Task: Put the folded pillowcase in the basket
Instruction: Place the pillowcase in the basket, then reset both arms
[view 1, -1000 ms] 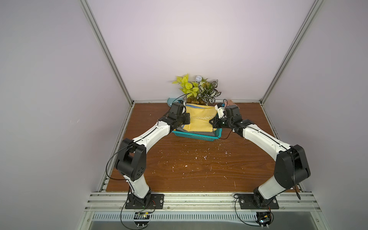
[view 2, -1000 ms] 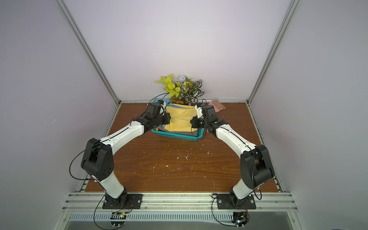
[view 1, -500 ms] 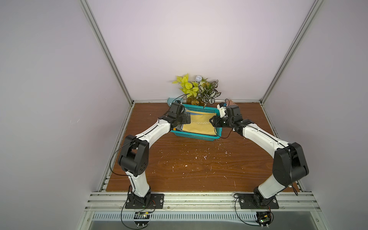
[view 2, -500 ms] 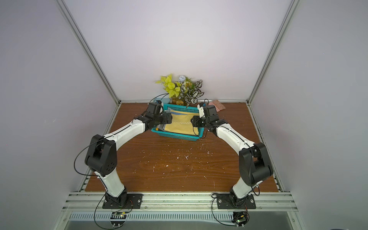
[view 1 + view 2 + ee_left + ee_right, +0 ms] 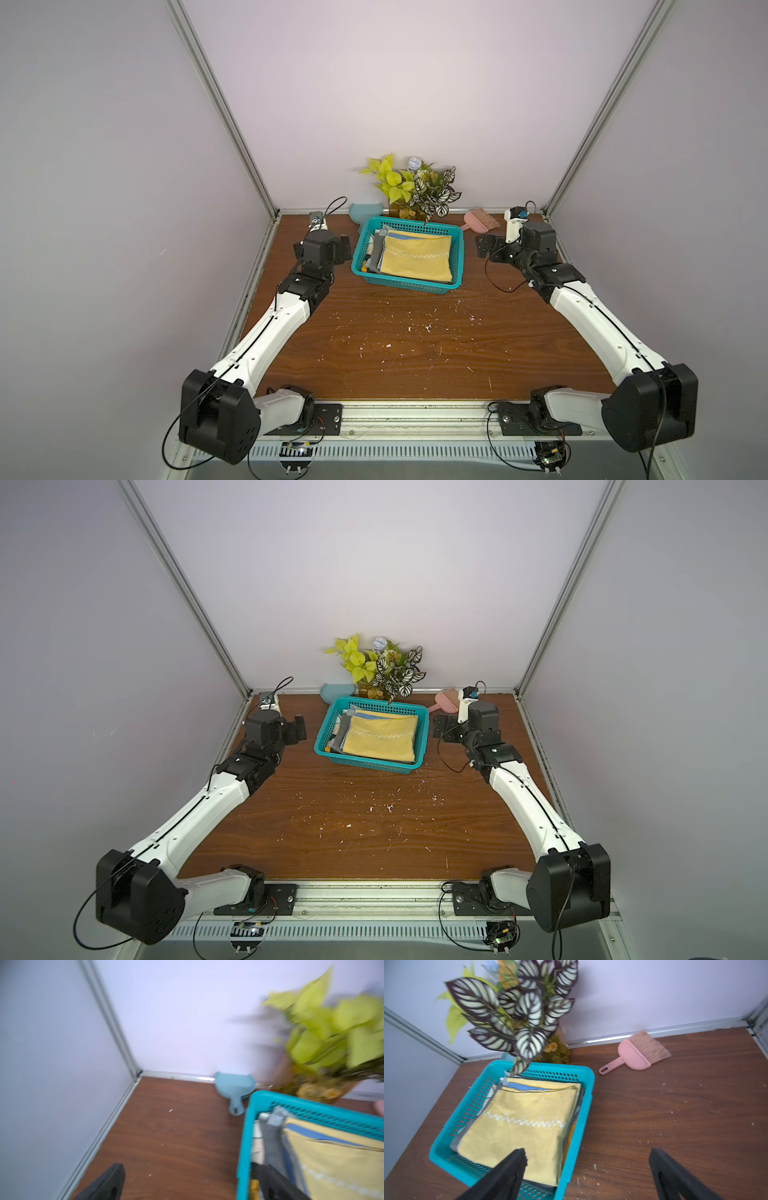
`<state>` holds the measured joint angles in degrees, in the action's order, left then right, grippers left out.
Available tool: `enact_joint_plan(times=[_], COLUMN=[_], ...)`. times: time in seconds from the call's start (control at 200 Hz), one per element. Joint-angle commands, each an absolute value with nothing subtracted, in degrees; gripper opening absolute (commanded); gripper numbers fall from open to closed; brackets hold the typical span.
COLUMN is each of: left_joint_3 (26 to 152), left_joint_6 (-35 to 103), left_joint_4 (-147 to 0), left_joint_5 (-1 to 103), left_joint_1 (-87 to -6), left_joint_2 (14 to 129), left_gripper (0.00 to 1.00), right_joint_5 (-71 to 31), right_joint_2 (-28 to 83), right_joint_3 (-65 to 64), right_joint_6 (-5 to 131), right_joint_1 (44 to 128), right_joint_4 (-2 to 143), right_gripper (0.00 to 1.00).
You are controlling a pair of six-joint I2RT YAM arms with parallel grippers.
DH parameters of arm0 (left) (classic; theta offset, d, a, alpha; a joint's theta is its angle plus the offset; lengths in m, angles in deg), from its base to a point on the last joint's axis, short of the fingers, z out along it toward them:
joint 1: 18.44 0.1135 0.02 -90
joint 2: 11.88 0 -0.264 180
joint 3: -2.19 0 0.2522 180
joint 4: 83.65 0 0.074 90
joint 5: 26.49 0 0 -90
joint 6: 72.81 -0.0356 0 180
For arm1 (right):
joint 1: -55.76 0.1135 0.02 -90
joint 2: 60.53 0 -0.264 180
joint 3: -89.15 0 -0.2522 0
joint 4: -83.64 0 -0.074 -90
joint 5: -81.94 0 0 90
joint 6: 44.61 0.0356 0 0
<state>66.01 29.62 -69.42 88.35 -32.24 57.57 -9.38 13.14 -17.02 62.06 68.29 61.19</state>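
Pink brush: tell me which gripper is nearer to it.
Right. The right gripper is just in front of the pink brush; the left gripper is across the basket.

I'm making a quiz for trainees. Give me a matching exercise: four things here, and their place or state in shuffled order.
1. yellow pillowcase
2. pink brush
3. blue dustpan
4. right tool

A. open, empty
B. on the table, right-arm side of the plant
C. topmost in the basket
D. at the back wall, left-arm side of the plant

Pairs: 1-C, 2-B, 3-D, 4-A
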Motion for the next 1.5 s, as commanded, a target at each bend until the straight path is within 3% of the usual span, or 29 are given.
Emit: enact_joint_plan(times=[0.0,0.25,0.415,0.606,1.156,1.291,1.351,1.491], left_joint_3=[58.0,46.8,42.4,41.1,29.6,27.1,24.6,26.3], left_joint_6=[26.2,24.5,22.2,19.8,19.9,20.1,19.6,19.8], left_joint_4=[-78.9,-100.6,-114.2,-120.8,-140.8,-144.5,-153.7,-149.6], left_joint_5=[89.7,89.9,91.5,92.2,85.7,83.0,83.4,83.3], left_joint_1=[-28.0,-25.9,-25.8,-25.8,-23.4,-22.9,-22.6,-22.6], left_joint_2=[57.3,66.6,70.9,76.7,74.8,75.8,78.3,77.8], left_gripper=[1.0,1.0,1.0,1.0,0.99,0.99,0.99,0.99], right_joint_5=[-5.0,3.6,7.0,8.1,0.7,-0.1,-0.1,-0.1], right_joint_2=[12.8,13.7,9.6,14.7,26.2,27.9,27.9,28.0], right_joint_3=[-18.9,-28.4,-40.6,-47.7,-63.0,-65.0,-65.0,-64.9], right_joint_6=[60.2,57.6,50.6,47.4,45.2,44.7,44.7,44.7], right_joint_1=[68.0,64.2,63.0,60.5,59.5,59.4,59.4,59.4], right_joint_4=[63.8,73.3,89.2,101.7,141.6,146.3,146.1,146.0], right_gripper=[0.99,0.99,1.0,0.99,1.0,1.0,1.0,1.0])
